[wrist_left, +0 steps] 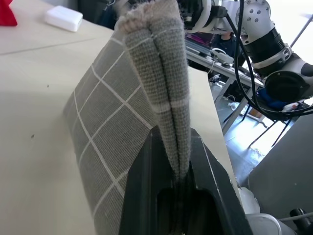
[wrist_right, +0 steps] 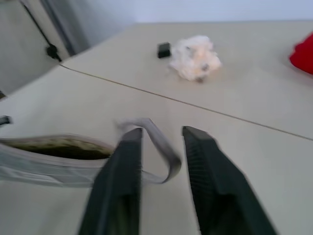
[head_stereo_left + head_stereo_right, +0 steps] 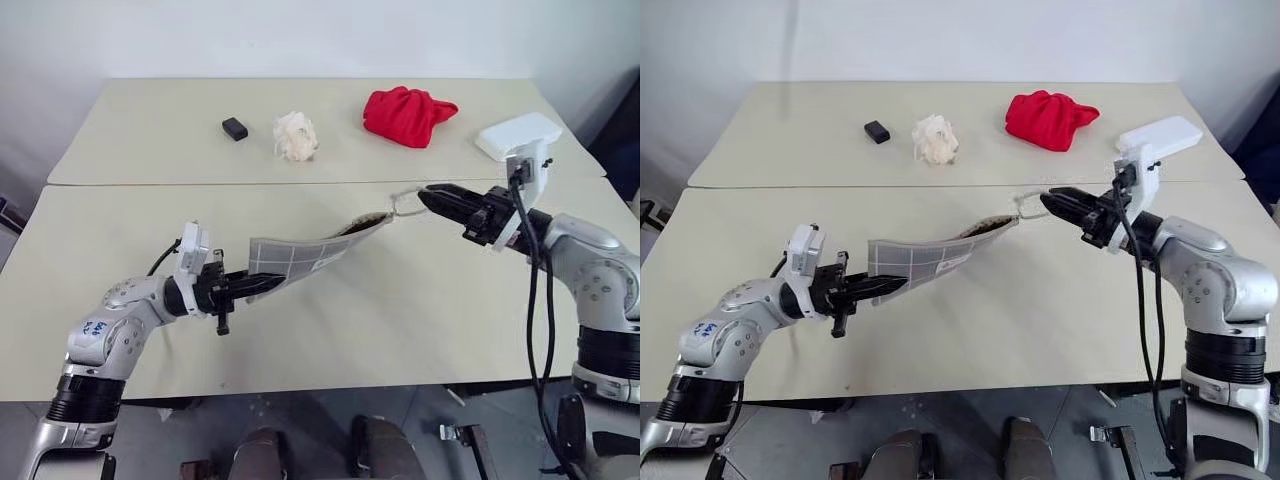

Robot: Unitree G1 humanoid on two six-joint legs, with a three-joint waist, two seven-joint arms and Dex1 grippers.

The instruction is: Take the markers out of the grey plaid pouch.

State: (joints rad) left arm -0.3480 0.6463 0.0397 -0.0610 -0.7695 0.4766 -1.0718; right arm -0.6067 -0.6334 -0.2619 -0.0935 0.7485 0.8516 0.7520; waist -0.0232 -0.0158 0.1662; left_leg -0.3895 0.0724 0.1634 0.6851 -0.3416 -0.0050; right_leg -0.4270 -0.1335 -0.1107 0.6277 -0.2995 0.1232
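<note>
Left gripper is clamped on one end of the grey plaid pouch, holding it up off the table. From there the pouch slants up toward the right gripper, whose two black fingers stand a little apart, with the pouch's thin corner loop hanging between them; whether they press on it cannot be told. The pouch's mouth gapes slightly beside the loop, dark inside, and its contents cannot be made out.

Beyond the pouch, past the seam between the two tabletops, lie a small black block, a crumpled white wad, a red cloth bundle and a white rectangular box, all well apart from the pouch. The near tabletop below the pouch is bare out to its front edge.
</note>
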